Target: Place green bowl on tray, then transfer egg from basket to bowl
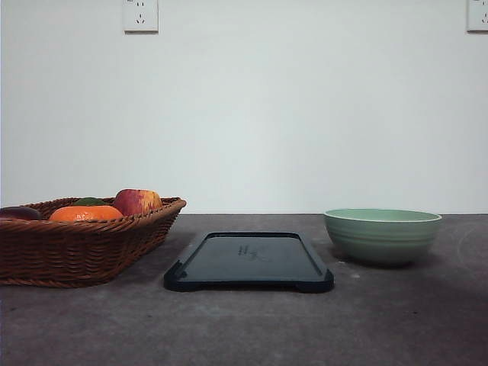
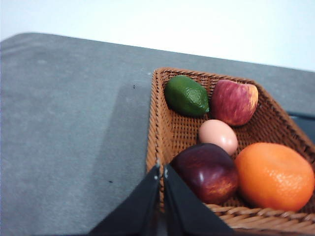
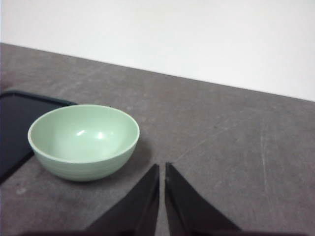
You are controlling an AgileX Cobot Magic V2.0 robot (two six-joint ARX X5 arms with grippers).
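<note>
A: Front view, read left to right: the basket (image 1: 80, 240) is seen at the left, the tray (image 1: 249, 261) in the middle, the green bowl (image 1: 382, 235) at the right, resting on the table (image 1: 396, 320) just beside the tray and not on it.

B: The bowl is to be moved first. From the right wrist, the right gripper (image 3: 162, 169) is shown with jaws pressed together, holding nothing; the bowl lies ahead of the tips and off to one side. The jaws should be parted, one finger put inside the rim, and the bowl lifted level.

A: And what is added at the left wrist?

B: The egg (image 2: 218, 136) is revealed, hidden from the front, wedged among a lime (image 2: 186, 95), two apples and an orange (image 2: 274, 176). The left gripper (image 2: 162, 169) is closed too, its tips at the basket's near rim.
</note>
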